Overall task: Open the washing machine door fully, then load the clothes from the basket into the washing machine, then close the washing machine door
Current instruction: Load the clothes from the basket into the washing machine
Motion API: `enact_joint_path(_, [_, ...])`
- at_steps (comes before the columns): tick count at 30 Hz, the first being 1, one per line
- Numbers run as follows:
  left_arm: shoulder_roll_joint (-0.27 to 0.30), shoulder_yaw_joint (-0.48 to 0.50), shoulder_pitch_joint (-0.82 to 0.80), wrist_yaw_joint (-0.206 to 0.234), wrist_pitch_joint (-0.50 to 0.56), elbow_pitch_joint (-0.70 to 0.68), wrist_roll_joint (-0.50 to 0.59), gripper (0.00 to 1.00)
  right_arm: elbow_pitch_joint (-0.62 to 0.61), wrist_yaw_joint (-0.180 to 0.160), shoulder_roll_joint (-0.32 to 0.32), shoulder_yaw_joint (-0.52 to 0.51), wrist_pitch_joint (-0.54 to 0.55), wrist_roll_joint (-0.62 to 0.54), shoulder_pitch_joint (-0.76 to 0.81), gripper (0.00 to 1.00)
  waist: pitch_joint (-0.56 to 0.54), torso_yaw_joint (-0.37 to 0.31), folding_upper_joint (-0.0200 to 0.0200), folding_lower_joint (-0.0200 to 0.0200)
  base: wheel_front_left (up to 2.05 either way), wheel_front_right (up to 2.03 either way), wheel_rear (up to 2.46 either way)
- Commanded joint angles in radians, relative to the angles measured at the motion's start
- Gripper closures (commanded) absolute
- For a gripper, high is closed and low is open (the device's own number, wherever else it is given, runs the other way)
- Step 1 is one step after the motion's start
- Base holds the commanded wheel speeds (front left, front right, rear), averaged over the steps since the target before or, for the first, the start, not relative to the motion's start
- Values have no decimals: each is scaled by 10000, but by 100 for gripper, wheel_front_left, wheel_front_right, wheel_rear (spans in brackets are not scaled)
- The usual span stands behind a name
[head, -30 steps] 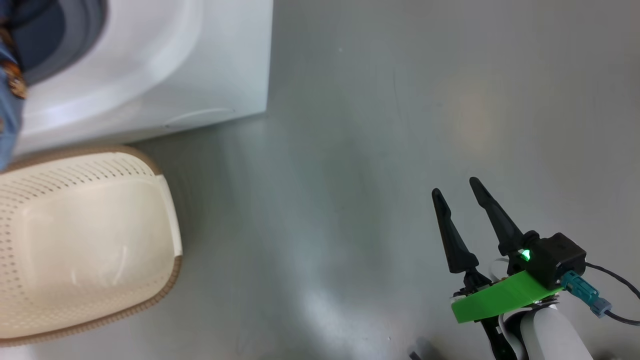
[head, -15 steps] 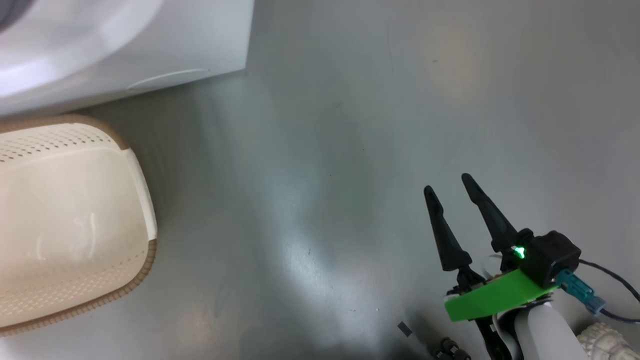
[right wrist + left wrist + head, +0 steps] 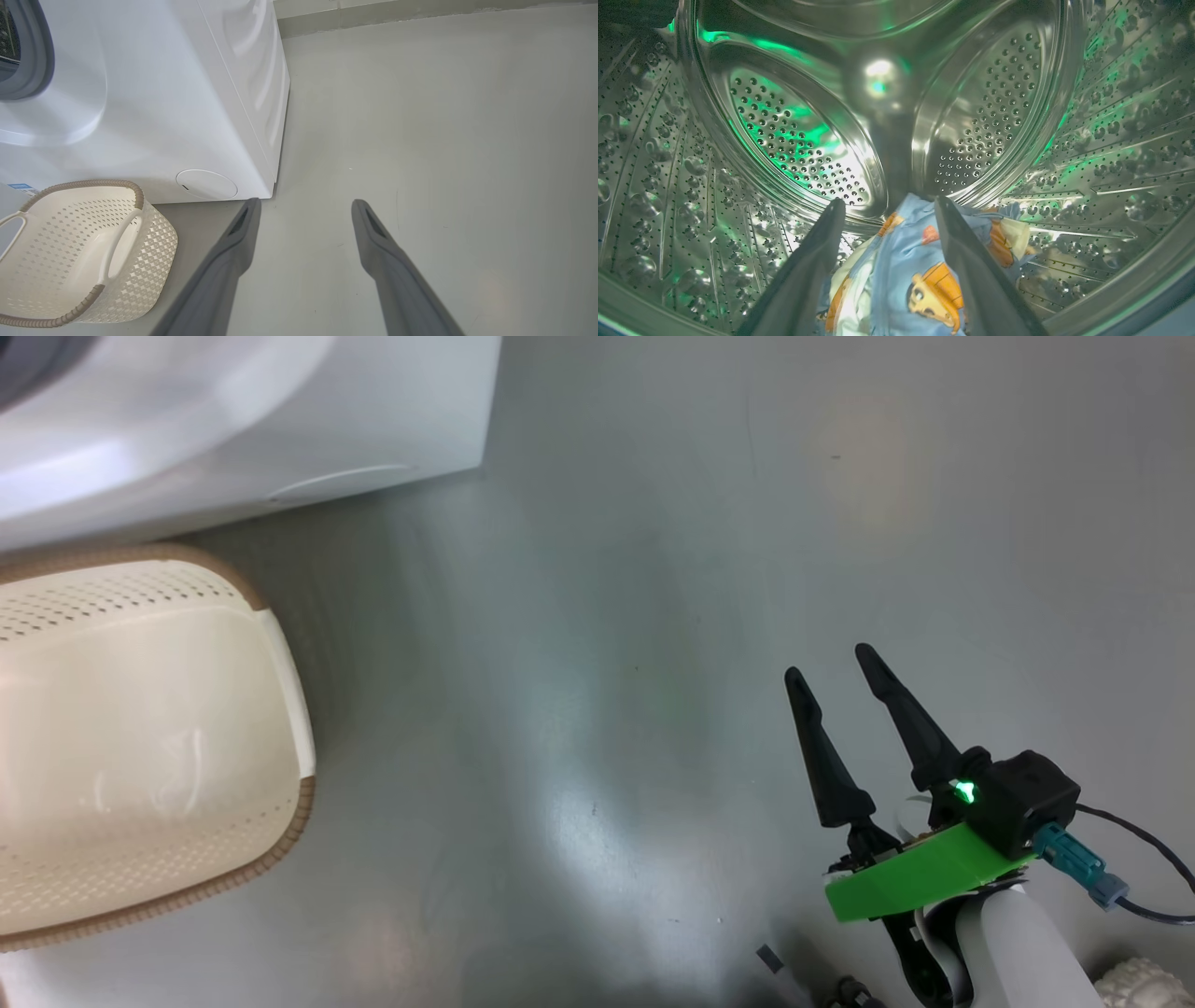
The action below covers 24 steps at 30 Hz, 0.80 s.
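Observation:
In the left wrist view my left gripper (image 3: pixel 887 203) is deep inside the steel drum (image 3: pixel 794 140) of the washing machine, its fingers spread wide. The clothes (image 3: pixel 906 261), light-blue fabric with orange cartoon figures, lie on the drum floor between and beneath the fingers. The washing machine's white front (image 3: pixel 280 420) (image 3: pixel 163 93) stands behind the cream basket (image 3: pixel 112 607) (image 3: pixel 149 252), which holds nothing. My right gripper (image 3: pixel 829 665) (image 3: pixel 306 204) hangs open over bare floor, to the right of the machine. The washing machine door is out of view.
A round filter cap (image 3: pixel 206 184) and a blue sticker (image 3: pixel 23 188) sit low on the machine's front. Grey floor (image 3: pixel 747 523) stretches wide to the right. A small dark scrap (image 3: pixel 770 957) and a white knobbly object (image 3: pixel 1144 985) lie near my base.
The head camera has shifted, so the blue garment at its left edge has left that view. The right gripper holds the same pose.

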Motion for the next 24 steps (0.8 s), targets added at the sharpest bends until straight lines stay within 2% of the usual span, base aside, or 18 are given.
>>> enact_joint_path(1, [415,108,327,-19,-48,-148,-7,0,-155,16,8,177,-48,40,34,0,-107,86,0,0,0,0,0])
enact_joint_path(13, [-100,-286,1370,-25,-49,247,-336,0,92,16,8,89,-48,159,-124,0,-1024,499,0,0,0,0,0])
enact_joint_path(24, [-266,-308,2554,-26,-49,1,-363,0,365,16,8,-31,-48,118,-9,0,-1952,823,0,0,0,0,0])
